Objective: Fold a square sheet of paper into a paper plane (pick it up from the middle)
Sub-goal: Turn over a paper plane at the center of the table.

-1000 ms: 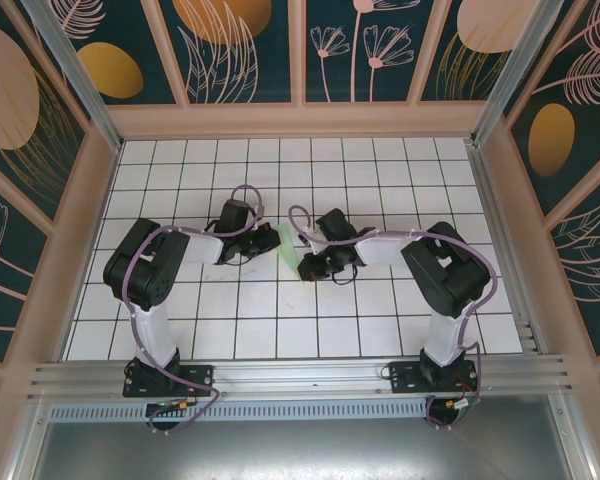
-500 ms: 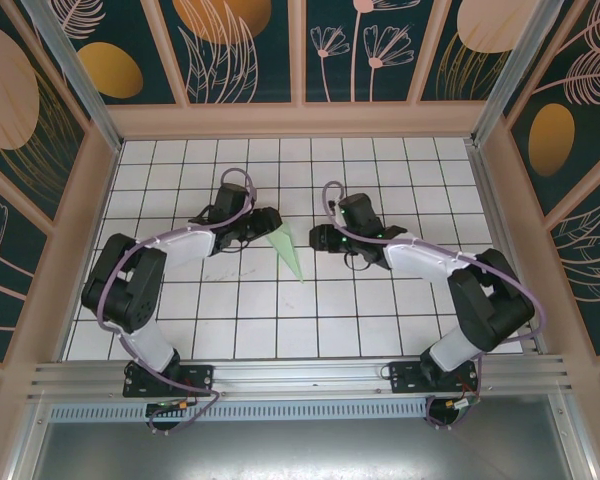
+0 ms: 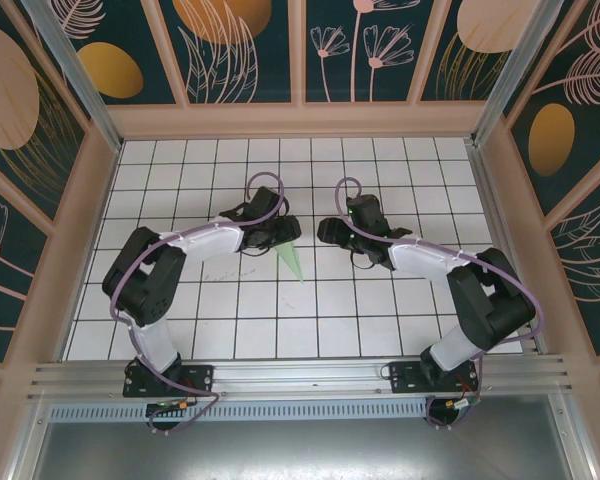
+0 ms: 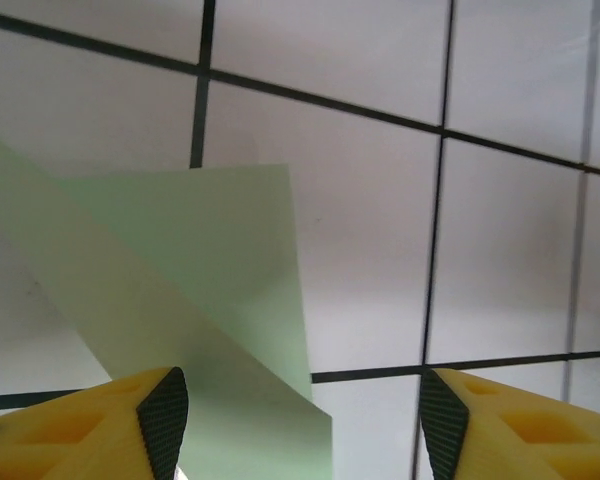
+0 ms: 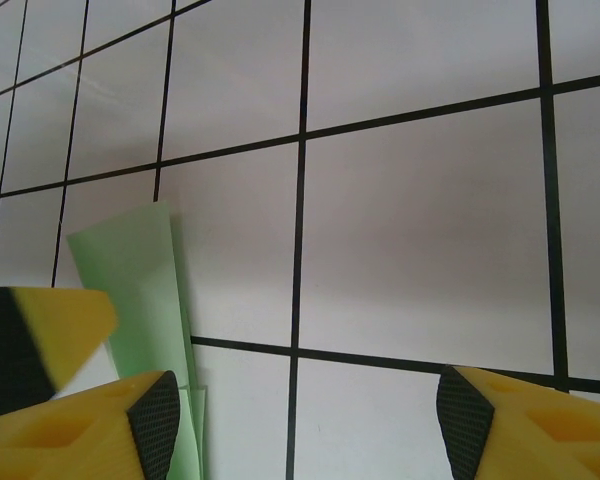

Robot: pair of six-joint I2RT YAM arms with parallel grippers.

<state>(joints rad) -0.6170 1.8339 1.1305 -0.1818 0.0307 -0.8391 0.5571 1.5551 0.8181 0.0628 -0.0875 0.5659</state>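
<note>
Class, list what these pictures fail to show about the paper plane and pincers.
Top external: the paper plane's wide end runs under the left pincer; contact cannot be judged.
Left wrist: the bottom edge cuts off the plane's near part.
Right wrist: the right pincer's finger and the bottom edge hide the plane's lower part.

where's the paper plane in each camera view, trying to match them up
Top external: the paper plane lies near the centre of the picture, its tip pointing toward the near edge.
Left wrist: left of centre, running down to the bottom edge.
Right wrist: lower left, a narrow green strip.
Shared landmark: the black grid lines of the white tiled table.
</note>
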